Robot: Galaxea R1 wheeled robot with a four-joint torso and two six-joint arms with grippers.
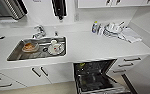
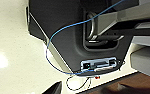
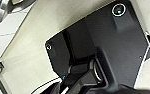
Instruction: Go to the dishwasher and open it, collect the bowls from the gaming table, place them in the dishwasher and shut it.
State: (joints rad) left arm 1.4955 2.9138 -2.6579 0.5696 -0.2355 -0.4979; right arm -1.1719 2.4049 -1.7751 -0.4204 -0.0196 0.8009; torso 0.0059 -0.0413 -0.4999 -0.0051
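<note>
Dishwasher [image 1: 96,76] is open, under the right end of the white tabletop [image 1: 91,47], beside the sink [image 1: 38,48] | my tools: I cannot tell if apart or together | a bowl in the sink here | tip: keep clear of the open door.

Seen from the left wrist, the robot's wide, glossy dark base plate [image 2: 66,32] is showing rounded corners and a pale edge line, while a thin blue cable [image 2: 66,27] is arcing across it and looping down past a small light-blue-framed connector panel [image 2: 98,64]. A grey jointed metal bar [image 2: 116,18] is crossing a recessed well ringed in silver. From the right wrist, the same kind of glossy black plate [image 3: 111,40] is carrying a round, silver-rimmed fitting [image 3: 118,9] at one corner, a smaller ring [image 3: 49,47] at another, and a dark jointed bar [image 3: 83,75] with a silvery collar.
</note>
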